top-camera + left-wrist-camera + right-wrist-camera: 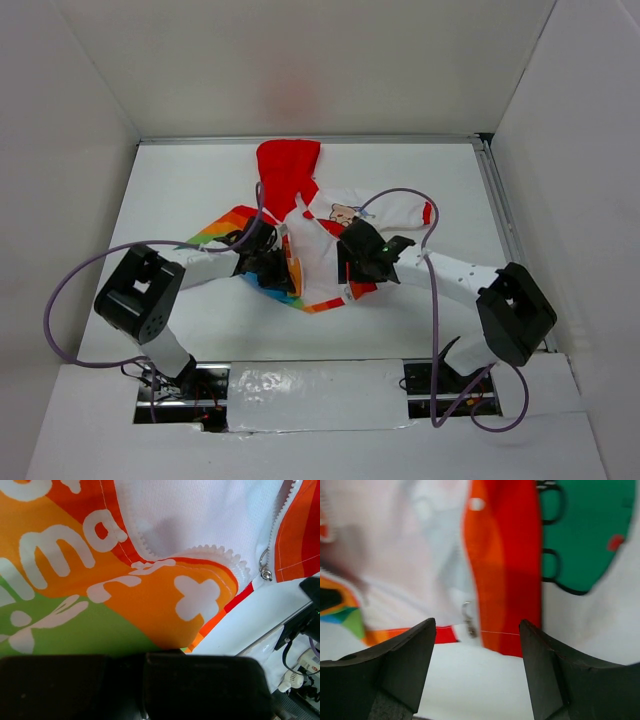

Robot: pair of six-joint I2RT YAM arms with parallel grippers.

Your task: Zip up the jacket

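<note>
The jacket (pixel 318 255) is lying unzipped on the bench (pixel 180 180), left jaws pinching its hem, right jaws gaping empty before the zipper pull (pixel 468 616), which I reckon needs gripping next.

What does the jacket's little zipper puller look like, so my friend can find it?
Find the jacket lying open on the white table, its red hood at the far end. Follow the white lining to the bottom hem, just ahead of the open right gripper. The zipper pull dangles there beside the white teeth, the only shiny metal bit among soft cloth.
</note>
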